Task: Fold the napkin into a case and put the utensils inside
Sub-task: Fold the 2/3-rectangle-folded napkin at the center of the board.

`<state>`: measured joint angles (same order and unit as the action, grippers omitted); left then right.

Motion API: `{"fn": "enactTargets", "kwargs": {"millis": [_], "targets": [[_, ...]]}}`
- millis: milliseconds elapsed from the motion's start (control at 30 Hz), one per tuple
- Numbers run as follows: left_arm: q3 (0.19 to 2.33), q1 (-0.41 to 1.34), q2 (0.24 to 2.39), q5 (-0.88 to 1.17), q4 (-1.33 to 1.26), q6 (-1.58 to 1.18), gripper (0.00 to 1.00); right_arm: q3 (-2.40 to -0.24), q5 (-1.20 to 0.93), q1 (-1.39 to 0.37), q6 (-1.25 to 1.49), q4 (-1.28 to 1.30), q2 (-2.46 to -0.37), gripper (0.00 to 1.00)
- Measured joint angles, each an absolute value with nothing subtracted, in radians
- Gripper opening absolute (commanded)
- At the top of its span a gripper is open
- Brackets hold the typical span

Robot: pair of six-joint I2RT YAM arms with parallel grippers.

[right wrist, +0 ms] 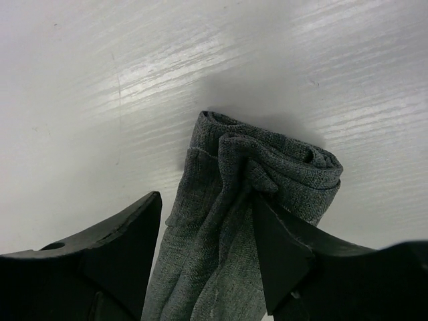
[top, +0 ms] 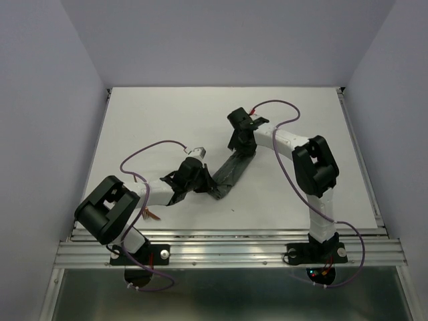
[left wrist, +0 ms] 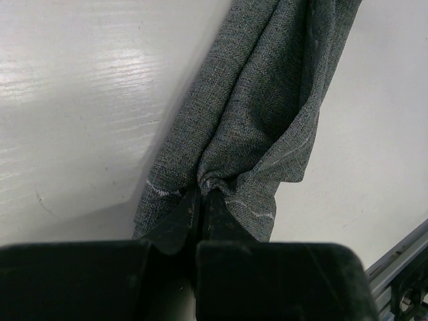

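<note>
The napkin [top: 231,172] is gathered into a narrow, rumpled grey-green strip lying diagonally mid-table, not a flat case. My left gripper [top: 204,184] holds its near end. In the left wrist view the gripper [left wrist: 202,194] is shut on the puckered hem of the napkin [left wrist: 261,114]. My right gripper [top: 241,151] is at the far end. In the right wrist view this gripper [right wrist: 206,200] stands open astride the rolled end of the napkin [right wrist: 221,234], and its right finger [right wrist: 281,247] touches the cloth. The copper-brown utensils [top: 149,215] peek out beside the left arm's elbow, mostly hidden.
Purple cables [top: 157,144] loop over both arms. An aluminium rail [top: 227,251] runs along the table's near edge and also shows at the corner of the left wrist view [left wrist: 401,267]. Walls close in the table at the left, right and back.
</note>
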<state>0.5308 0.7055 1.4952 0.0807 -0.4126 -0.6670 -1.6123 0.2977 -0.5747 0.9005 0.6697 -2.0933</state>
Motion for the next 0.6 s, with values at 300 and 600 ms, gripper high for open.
{"fn": "enactTargets", "kwargs": {"millis": [300,600], "targets": [[0.530,0.698,1.496,0.102,-0.413,-0.670,0.00,-1.441,0.288,-0.569,0.841,0.545,-1.932,0.63],[0.531,0.687,1.495,0.136,-0.397,-0.670,0.00,-1.271,0.256,-0.569,0.781,0.414,-1.760,0.26]]}}
